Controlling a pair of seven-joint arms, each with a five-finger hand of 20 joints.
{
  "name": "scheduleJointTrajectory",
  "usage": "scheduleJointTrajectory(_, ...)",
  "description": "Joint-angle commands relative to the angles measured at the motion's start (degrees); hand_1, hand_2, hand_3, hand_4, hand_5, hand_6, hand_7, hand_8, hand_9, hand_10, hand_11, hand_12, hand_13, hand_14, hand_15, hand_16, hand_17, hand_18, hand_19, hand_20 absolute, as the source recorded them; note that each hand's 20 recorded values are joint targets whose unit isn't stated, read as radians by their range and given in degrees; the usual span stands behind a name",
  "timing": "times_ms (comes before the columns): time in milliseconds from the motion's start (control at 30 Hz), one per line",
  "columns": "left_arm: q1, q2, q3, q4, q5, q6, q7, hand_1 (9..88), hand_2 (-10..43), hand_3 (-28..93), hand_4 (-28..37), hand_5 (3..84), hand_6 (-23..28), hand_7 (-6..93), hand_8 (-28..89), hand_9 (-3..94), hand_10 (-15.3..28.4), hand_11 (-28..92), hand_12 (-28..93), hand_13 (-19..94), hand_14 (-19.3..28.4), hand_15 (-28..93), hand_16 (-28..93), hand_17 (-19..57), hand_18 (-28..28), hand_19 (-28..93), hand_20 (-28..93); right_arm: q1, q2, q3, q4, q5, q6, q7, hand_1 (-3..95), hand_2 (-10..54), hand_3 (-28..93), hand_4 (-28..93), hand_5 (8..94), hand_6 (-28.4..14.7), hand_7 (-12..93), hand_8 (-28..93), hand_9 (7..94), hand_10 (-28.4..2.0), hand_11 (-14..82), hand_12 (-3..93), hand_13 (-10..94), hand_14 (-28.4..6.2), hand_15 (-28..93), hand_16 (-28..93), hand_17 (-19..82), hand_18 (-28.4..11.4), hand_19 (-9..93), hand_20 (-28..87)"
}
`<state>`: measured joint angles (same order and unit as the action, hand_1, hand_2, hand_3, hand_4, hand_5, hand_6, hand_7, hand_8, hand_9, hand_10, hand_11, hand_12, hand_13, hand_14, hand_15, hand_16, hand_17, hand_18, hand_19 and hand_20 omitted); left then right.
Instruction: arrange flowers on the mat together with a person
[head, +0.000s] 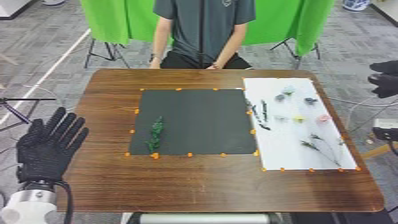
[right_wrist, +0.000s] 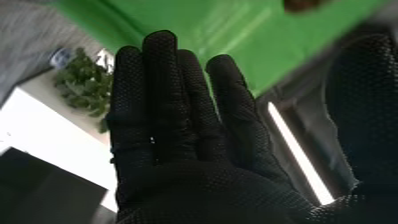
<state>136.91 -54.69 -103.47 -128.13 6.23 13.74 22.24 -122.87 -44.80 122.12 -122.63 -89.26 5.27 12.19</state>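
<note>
Nearest, the left hand (head: 43, 160) is at the left side of the bench (head: 222, 192), its fingers straight and slightly spread, pointing forward. To the right of those fingers, well apart from them, a green leafy sprig (head: 155, 134) lies lengthwise on the dark mat (head: 200, 117), near its left edge. Farther right of the same fingers, the white mat (head: 289, 160) holds thin branching stems (head: 325, 150) on its nearer part. Beyond these are a yellow flower head (head: 298, 119) and a pink one (head: 323, 118), with dark slender sprigs (head: 264, 110) to their left, then bluish flower heads (head: 310, 101) farther on. The right hand (head: 386, 85) is off the bench's right side, well apart from the flowers; in the wrist view its fingers (right_wrist: 164, 95) are straight, holding nothing, the thumb standing away. Farthest is a green cloth (head: 284, 22).
</note>
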Motion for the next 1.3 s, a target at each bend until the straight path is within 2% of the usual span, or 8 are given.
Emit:
scheduleJointTrajectory(33, 0.5, -0.26, -0.41, 0.16, 0.08, 0.27, -0.48, 27.3, 12.2, 72, -28.3, 44.4, 6.4, 8.6, -9, 39.5, 13.2, 13, 7, 31, 12.7, 16, -4, -1.5, 12.2, 24, 12, -2.4, 2.5, -0.1, -1.3, -35.5, -6.8, 4.8, 26.1, -9.5, 72, -26, 48.4, -6.4, 15, -12, 50.2, -17.2, 17.8, 19.3, 48, -14.1, 52, 20, 27, -19.2, 70, 25)
scheduleJointTrajectory(267, 0.8, -0.17, -0.42, 0.09, 0.03, 0.17, -0.39, 27.3, 12.2, 72, -28.3, 44.4, 6.4, 8.7, -9, 39.5, 13.2, 13, 7, 31, 12.7, 16, -4, -1.6, 12.3, 24, 12, -3.5, 2.8, -0.3, -1.8, -43.3, -11.8, 7.4, 23.7, -9.5, 70, -28, 45.7, -6.7, 13, -11, 47.6, -17.2, 16.5, 20.3, 46, -14.2, 52, 20, 25, -19.3, 68, 24)
scheduleJointTrajectory(400, 1.5, -0.32, -0.37, -0.2, -0.13, 0.02, 0.65, 27.3, 12.2, 72, -28.3, 44.4, 6.4, 8.6, -9, 39.5, 13.2, 13, 7, 31, 12.8, 16, -4, -1.5, 12.2, 24, 12, -3.2, 3.2, -1.5, -1.5, -44.8, -14.6, 7.9, 23.2, -9.5, 68, -28, 47.5, -7.2, 14, -10, 49.4, -17.5, 20.5, 21.8, 47, -14.8, 56, 22, 26, -19.3, 70, 25)
scheduleJointTrajectory(467, 1.0, -0.51, -0.21, -0.04, 0.03, 0.06, 0.15, 27.3, 12.2, 72, -28.3, 44.3, 6.4, 8.8, -9, 39.5, 13.1, 13, 7, 31, 12.8, 16, -4, -1.6, 12.3, 24, 12, -3.3, 2.7, -1.6, -1.7, -44.0, -15.9, 7.9, 23.6, -9.5, 67, -28, 49.6, -7.1, 15, -10, 51.0, -17.3, 23.9, 22.6, 48, -14.7, 59, 23, 27, -19.3, 71, 26)
scheduleJointTrajectory(733, 1.1, -0.77, -0.22, -0.09, -0.01, 0.21, 0.08, 27.3, 12.2, 72, -28.3, 44.5, 6.4, 8.9, -9, 39.5, 13.2, 13, 7, 31, 12.7, 16, -4, -1.6, 12.3, 24, 12, -2.2, 1.4, -5.0, -1.0, -39.5, -20.6, 8.4, 26.2, -9.5, 65, -28, 57.6, -5.5, 19, -12, 57.4, -16.5, 38.3, 27.1, 53, -14.6, 67, 27, 30, -19.9, 75, 28)
scheduleJointTrajectory(867, 1.2, -1.07, -0.22, -0.15, 0.09, 0.24, 0.03, 27.4, 12.2, 72, -28.3, 44.5, 6.5, 8.8, -9, 39.6, 13.2, 13, 8, 31, 12.8, 16, -4, -1.6, 12.3, 24, 12, -2.4, 1.3, -6.5, -0.3, -39.4, -20.6, 8.0, 27.2, -9.5, 66, -28, 59.0, -5.2, 21, -12, 58.5, -16.5, 40.4, 27.6, 54, -14.5, 67, 28, 31, -20.1, 76, 29)
scheduleJointTrajectory(933, 1.9, -1.0, -0.32, -0.51, 0.25, 0.21, 0.59, 27.4, 12.2, 72, -28.3, 44.5, 6.5, 8.8, -9, 39.6, 13.2, 13, 8, 31, 12.8, 16, -4, -1.6, 12.3, 24, 12, -2.3, 1.1, -7.2, 0.2, -39.7, -20.4, 7.5, 27.4, -9.5, 67, -28, 59.1, -5.1, 21, -13, 58.7, -16.4, 40.6, 27.6, 54, -14.5, 68, 29, 31, -20.1, 76, 29)
scheduleJointTrajectory(1300, 1.3, -1.13, -0.15, -0.3, 0.25, 0.34, -0.04, 27.4, 12.2, 72, -28.3, 44.5, 6.4, 8.8, -9, 39.6, 13.2, 13, 8, 31, 12.8, 16, -4, -1.6, 12.3, 24, 12, -2.5, -0.7, -9.6, 0.5, -38.4, -25.4, 7.7, 30.2, -9.5, 70, -28, 60.8, -4.1, 22, -13, 59.6, -15.8, 45.2, 29.3, 55, -14.3, 69, 30, 31, -20.3, 77, 30)
